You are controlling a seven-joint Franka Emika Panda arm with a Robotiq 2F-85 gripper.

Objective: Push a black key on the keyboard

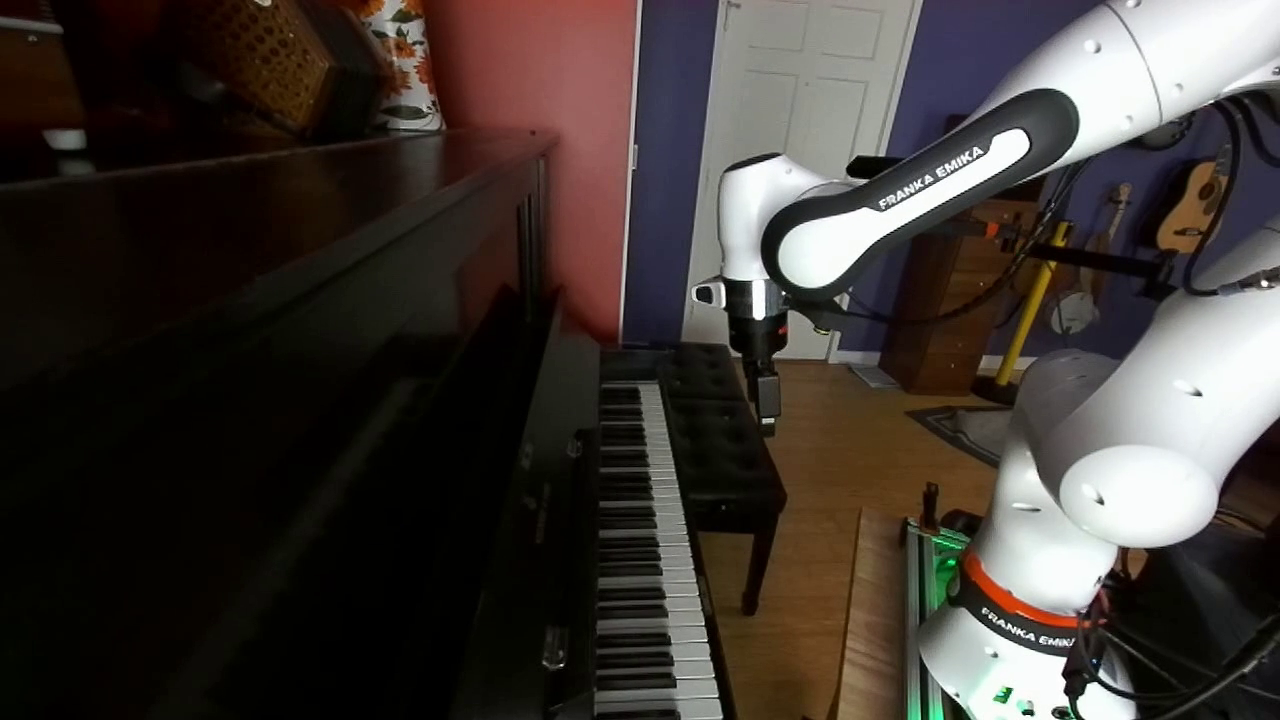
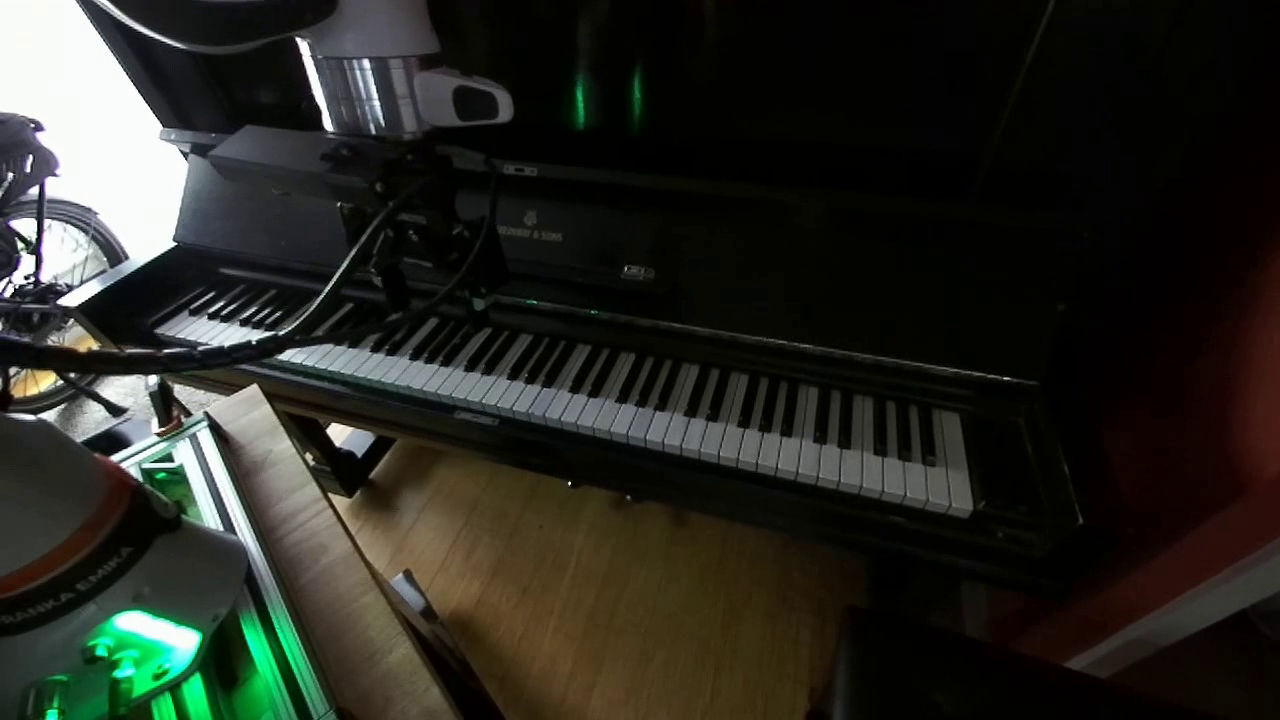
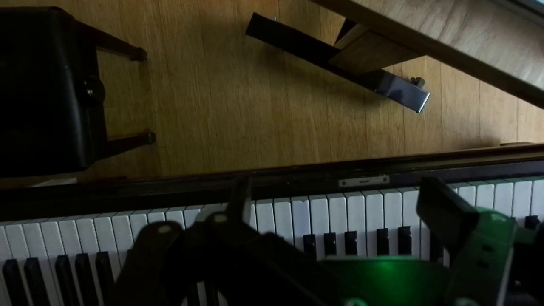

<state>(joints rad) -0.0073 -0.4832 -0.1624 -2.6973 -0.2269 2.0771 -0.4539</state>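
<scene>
The keyboard, a row of white and raised black keys, shows in both exterior views (image 1: pixel 655 520) (image 2: pixel 600 408) and in the wrist view (image 3: pixel 301 214). It sits in a dark upright piano (image 2: pixel 800 250). Several black keys, such as this black key (image 3: pixel 330 244), show between my fingers in the wrist view. My gripper (image 3: pixel 336 191) is open and empty, its fingers wide apart. It points down and is apart from the keys in an exterior view (image 1: pixel 767 425). It also shows in front of the piano's fallboard (image 2: pixel 437 302). The gripper hides some keys in the wrist view.
A black padded bench (image 1: pixel 725 440) stands beside the keyboard's far end and shows in the wrist view (image 3: pixel 42 93). A wooden tabletop (image 2: pixel 330 560) lies by the robot's base. The piano's front rail (image 3: pixel 297 178) borders the keys. A cable (image 2: pixel 200 352) hangs from the arm.
</scene>
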